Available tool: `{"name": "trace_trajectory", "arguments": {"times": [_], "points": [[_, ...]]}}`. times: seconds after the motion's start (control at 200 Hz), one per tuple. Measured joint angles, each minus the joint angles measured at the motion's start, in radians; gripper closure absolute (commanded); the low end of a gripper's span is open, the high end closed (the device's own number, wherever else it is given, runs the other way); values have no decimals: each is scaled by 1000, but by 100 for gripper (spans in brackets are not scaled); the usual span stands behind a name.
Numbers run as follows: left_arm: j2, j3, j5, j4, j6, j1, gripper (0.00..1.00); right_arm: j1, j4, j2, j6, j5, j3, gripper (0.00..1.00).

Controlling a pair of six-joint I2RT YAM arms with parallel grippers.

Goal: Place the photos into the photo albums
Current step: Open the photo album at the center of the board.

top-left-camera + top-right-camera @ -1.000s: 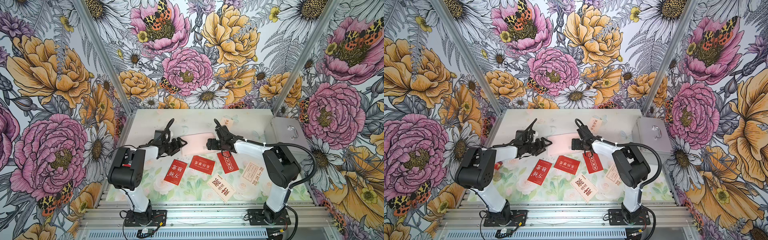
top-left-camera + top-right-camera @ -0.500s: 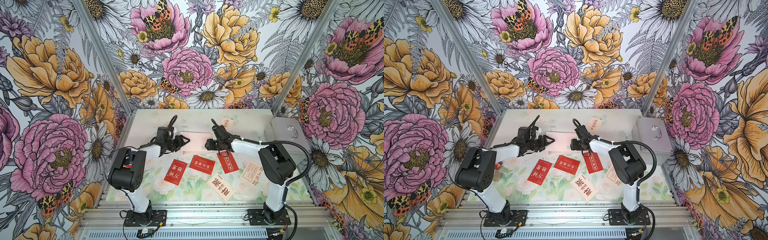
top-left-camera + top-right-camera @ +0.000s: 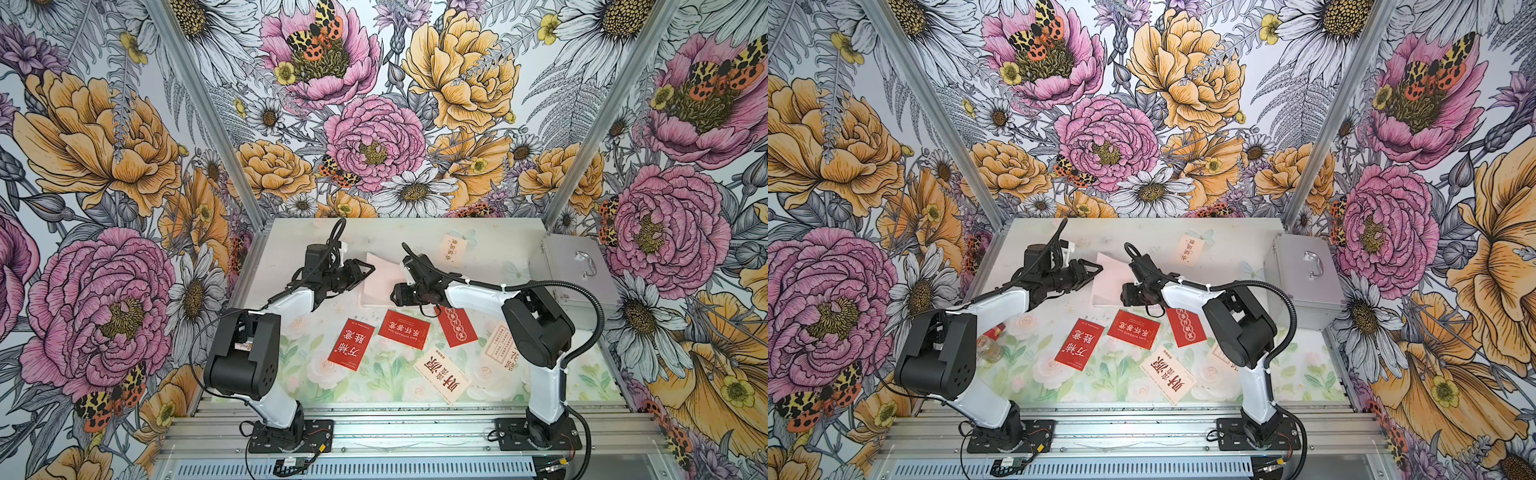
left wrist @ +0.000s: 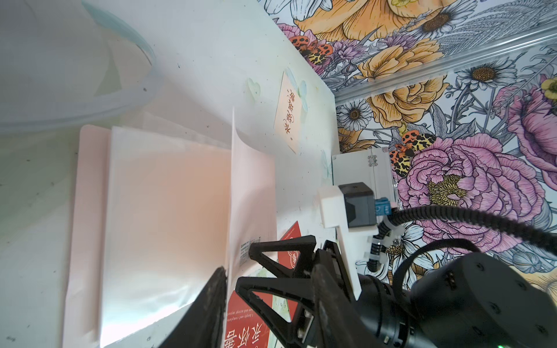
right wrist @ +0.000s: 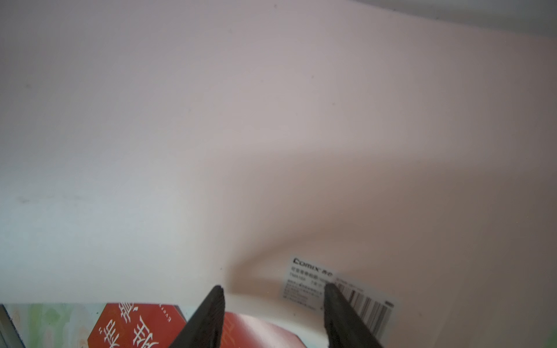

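Pale-pink photo album (image 3: 376, 282) lies open at the back centre of the tabletop (image 3: 291, 232), its cover (image 4: 253, 186) standing upright beside a clear sleeve page (image 4: 165, 211). Right gripper (image 5: 272, 289), jaws apart, presses the cover's barcode edge. Left gripper (image 3: 369, 269) meets the album's left edge; its grasp cannot be told. Both have drawn closer than a second ago. Six photos (image 3: 351, 344) lie loose on the tabletop. A closed metal case (image 3: 577, 270) sits at its right edge.
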Motion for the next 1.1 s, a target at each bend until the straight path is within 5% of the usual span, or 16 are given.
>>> {"name": "trace_trajectory", "arguments": {"times": [0.245, 0.545, 0.846, 1.101], "points": [[0, 15, 0, -4, -8, -16, 51, -82, 5, -189, 0, 45, -130, 47], [1, 82, 0, -4, -42, -61, 50, -243, 23, -228, 24, 79, -246, 65], [68, 247, -8, -3, -84, -237, 45, -244, 26, -201, 27, 48, -263, 67], [267, 459, -22, 13, -109, -366, 43, -341, 28, -438, 50, 22, -401, 71]]}}
